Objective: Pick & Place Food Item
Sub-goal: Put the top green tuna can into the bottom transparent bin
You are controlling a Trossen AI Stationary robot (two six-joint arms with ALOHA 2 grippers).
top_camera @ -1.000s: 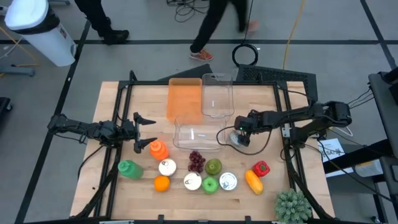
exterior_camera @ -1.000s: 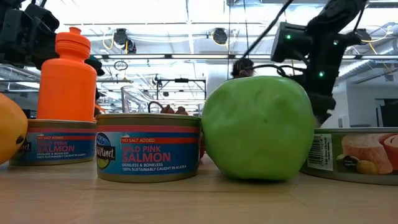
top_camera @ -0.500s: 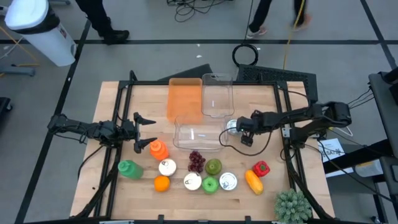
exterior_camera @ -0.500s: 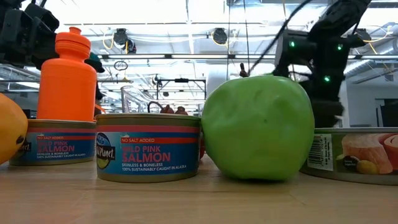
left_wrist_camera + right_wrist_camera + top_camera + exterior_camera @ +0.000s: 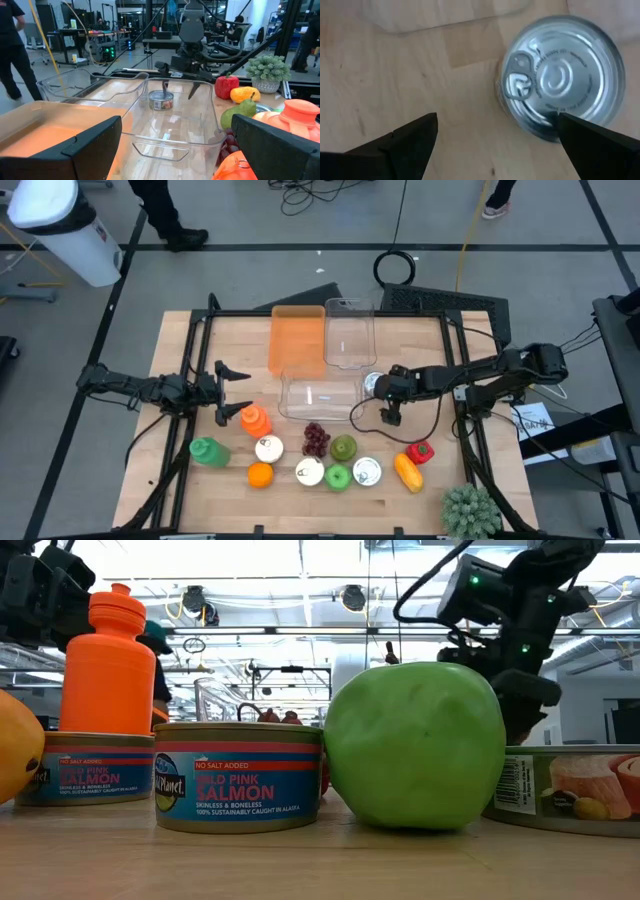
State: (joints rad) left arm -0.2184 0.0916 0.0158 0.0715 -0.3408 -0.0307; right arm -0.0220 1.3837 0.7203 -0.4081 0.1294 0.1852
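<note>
The small can (image 5: 562, 80) stood upright on the bench (image 5: 420, 350), pull-tab lid up, just beside the clear container's (image 5: 318, 396) right wall and apart from it. It looked a rigid metal tin, probably fairly weighty if full, with a smooth, slippery curved wall; it should not crush or break. The sensible hold would be across the round body, one finger on each side, low enough that the lid's rim sits above the pads. The flat lid and tab offer nothing to pinch.

The right hand (image 5: 389, 412) hung above the bench near the can, a little toward the front edge, its fingers spread wide and holding nothing; from its own camera the can lay off-centre between the fingertips, nearer one finger, so some recentring seemed called for.

The left hand (image 5: 228, 393) waited at the bench's left side near the orange bottle (image 5: 254, 420), likewise spread and empty. Other fruit and tins lay in a loose group along the front.
</note>
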